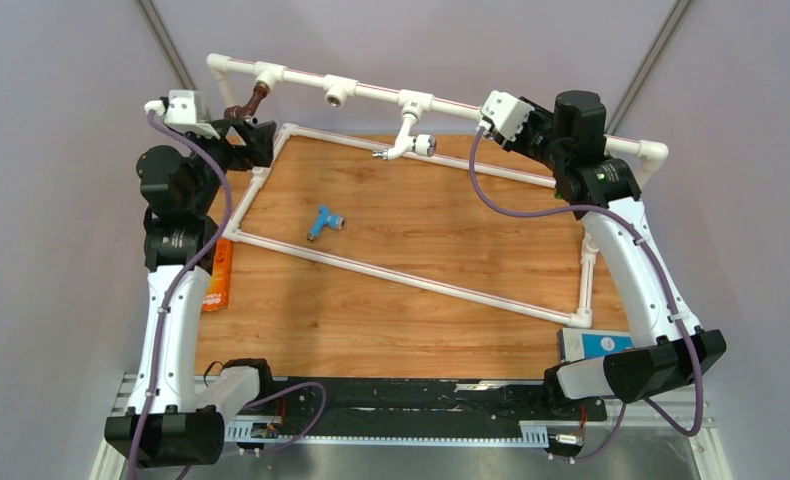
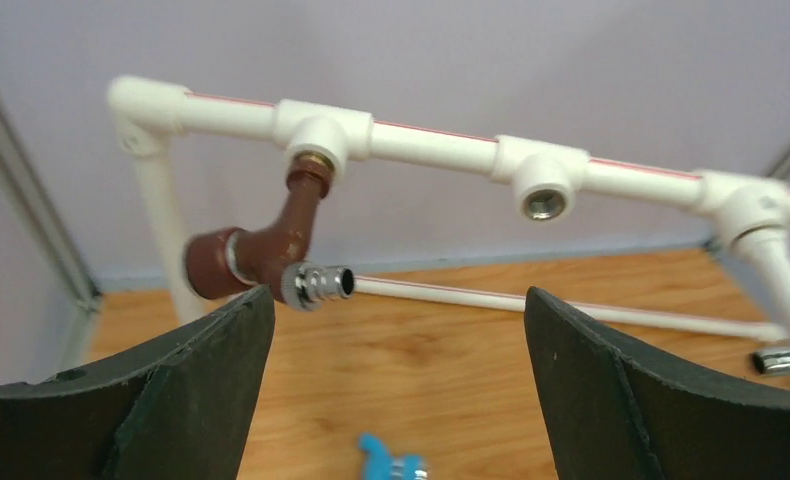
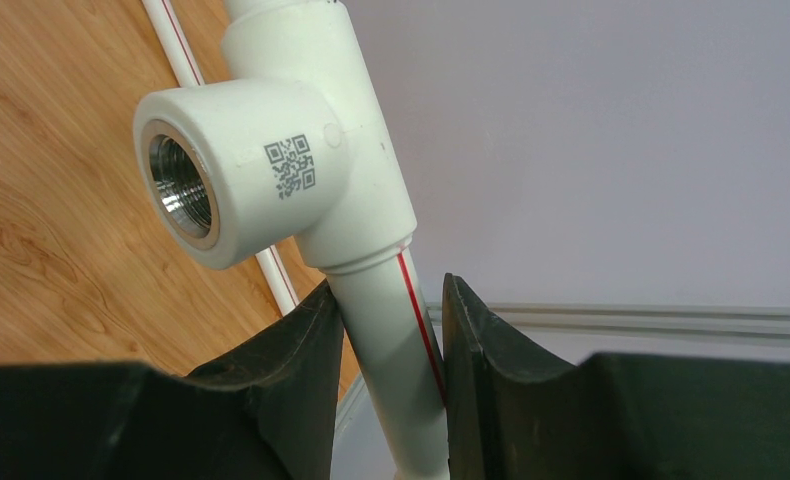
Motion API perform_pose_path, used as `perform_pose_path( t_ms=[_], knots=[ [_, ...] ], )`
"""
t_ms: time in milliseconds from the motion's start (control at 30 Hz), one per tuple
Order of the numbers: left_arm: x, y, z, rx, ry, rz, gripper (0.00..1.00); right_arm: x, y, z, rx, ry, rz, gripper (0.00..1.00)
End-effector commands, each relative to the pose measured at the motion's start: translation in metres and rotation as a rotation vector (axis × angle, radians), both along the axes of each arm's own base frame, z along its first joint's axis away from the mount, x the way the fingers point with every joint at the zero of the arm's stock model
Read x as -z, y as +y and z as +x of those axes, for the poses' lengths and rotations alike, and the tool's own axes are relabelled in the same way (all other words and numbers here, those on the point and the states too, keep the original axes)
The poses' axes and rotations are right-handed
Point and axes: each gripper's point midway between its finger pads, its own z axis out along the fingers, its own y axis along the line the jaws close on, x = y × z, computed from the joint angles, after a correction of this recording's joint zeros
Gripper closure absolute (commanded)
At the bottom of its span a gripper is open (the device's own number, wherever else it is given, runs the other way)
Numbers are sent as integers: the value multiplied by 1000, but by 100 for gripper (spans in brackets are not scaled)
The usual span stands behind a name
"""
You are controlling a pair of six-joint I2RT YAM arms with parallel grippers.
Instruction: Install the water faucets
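Left fingers (image 2: 201, 400) are spread wide, nothing in them. Brown faucet (image 2: 271, 250) is threaded into the end tee of the pipe frame (image 2: 441, 145), body hanging down. Its metal nozzle sits just off the tip of the left-hand finger, in line with the gap, and I can't tell if they touch. Next tee socket (image 2: 543, 195) along shows open metal thread. White faucet (image 1: 408, 138) hangs from the third tee. Light blue faucet (image 1: 323, 222) lies loose on the wood surface (image 1: 421, 300) inside the frame, well apart from both arms. In the left wrist view it shows at the bottom edge, in line with the finger gap but down on the surface. Right fingers (image 3: 481, 370) are clamped on the pipe frame's top rail, just beside another open tee near the right corner.
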Motion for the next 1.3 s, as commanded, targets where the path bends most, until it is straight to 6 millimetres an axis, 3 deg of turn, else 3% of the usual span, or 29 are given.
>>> perform_pose_path(
  t_ms=[0, 133, 167, 267, 333, 533, 867, 1067, 1100, 1167, 1267],
  knots=[
    [-11, -5, -11, 1, 147, -565, 2, 34, 32, -10, -60, 155, 148, 100],
    [18, 17, -2, -115, 280, -935, 7, 33, 32, -11, -63, 154, 149, 100],
    [13, 18, 0, -94, 278, -1050, 7, 35, 32, -11, -62, 159, 149, 100],
    [25, 25, 11, -83, 302, -1313, 8, 34, 32, -11, -62, 156, 150, 100],
    [23, 29, 19, -54, 269, -1394, 9, 34, 32, -12, -63, 156, 148, 100],
    [11, 37, 41, -29, 215, -1455, 9, 35, 31, -12, -59, 156, 145, 100],
    [22, 46, 84, 3, 206, -1574, 23, 35, 30, -11, -54, 154, 141, 100],
    [23, 46, 93, 43, 188, -1559, 67, 38, 30, -10, -54, 161, 138, 100],
    [21, 44, 93, 55, 177, -1524, 84, 38, 31, -10, -54, 159, 139, 100],
    [20, 39, 92, 77, 170, -1431, 99, 39, 31, -10, -55, 161, 138, 100],
    [15, 28, 89, 102, 163, -1176, 100, 40, 31, -10, -55, 164, 138, 100]
  ],
)
